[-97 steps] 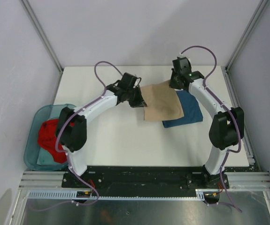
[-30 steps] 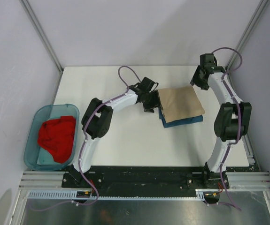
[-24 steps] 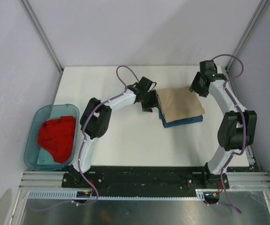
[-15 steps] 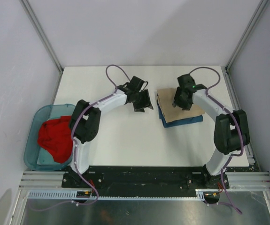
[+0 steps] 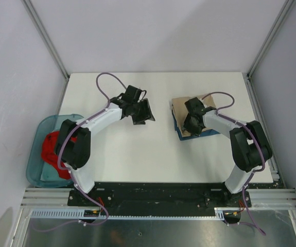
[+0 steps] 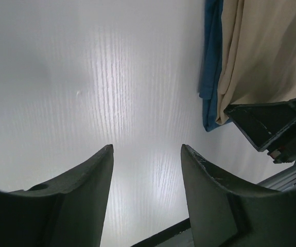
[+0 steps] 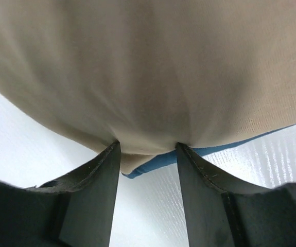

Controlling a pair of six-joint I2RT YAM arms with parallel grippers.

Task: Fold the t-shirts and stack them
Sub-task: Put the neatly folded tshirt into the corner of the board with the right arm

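A folded tan t-shirt (image 5: 180,107) lies on top of a folded dark blue t-shirt (image 5: 176,125) at the table's right middle. My right gripper (image 5: 189,126) stands over the stack's near left corner. Its jaws are open and both tips press into the tan t-shirt (image 7: 148,62), with the blue t-shirt's edge (image 7: 158,160) showing just below my right gripper (image 7: 148,145). My left gripper (image 5: 146,116) hangs open over bare table to the left of the stack. Nothing is between the jaws of my left gripper (image 6: 146,149). The tan t-shirt (image 6: 271,51) and the blue t-shirt (image 6: 212,62) show at upper right there. A red t-shirt (image 5: 49,149) lies in the bin.
A teal plastic bin (image 5: 34,172) sits at the table's left edge, partly behind my left arm. The white table (image 5: 137,149) is bounded by grey walls and metal posts. The black end of the right arm (image 6: 271,126) shows in the left wrist view.
My left gripper has drawn back leftward from the stack's left edge. My right gripper has swung from the far right side across the stack to its near left corner and come down onto the tan t-shirt.
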